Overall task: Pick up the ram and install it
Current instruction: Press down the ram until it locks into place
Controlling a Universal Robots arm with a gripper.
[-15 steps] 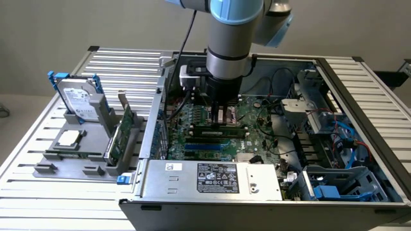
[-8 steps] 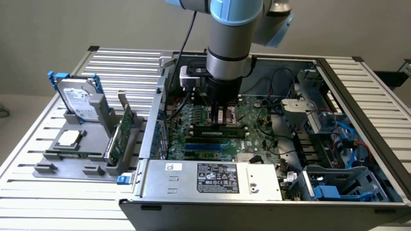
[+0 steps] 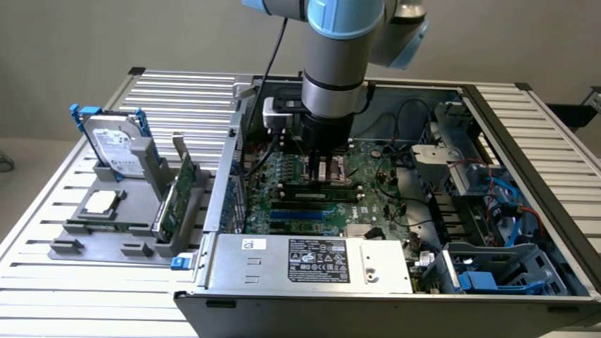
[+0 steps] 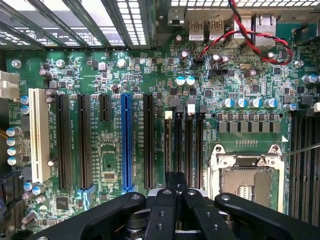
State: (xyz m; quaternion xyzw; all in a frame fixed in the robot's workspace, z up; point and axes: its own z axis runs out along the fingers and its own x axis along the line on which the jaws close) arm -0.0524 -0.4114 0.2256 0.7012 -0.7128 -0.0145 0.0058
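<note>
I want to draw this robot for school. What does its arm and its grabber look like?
The arm is a thick round tube, silver-grey with light blue caps at the joints and a dark ring low down. A black cable runs beside it. Below sits a small white box. The gripper is black, made of jointed bars held together by round silver bolts.

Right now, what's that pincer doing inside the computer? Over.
Pincer shut, low over the motherboard's memory slots. Ram apparently in a slot beneath it; seating unclear. Red and black cable well clear.
</note>
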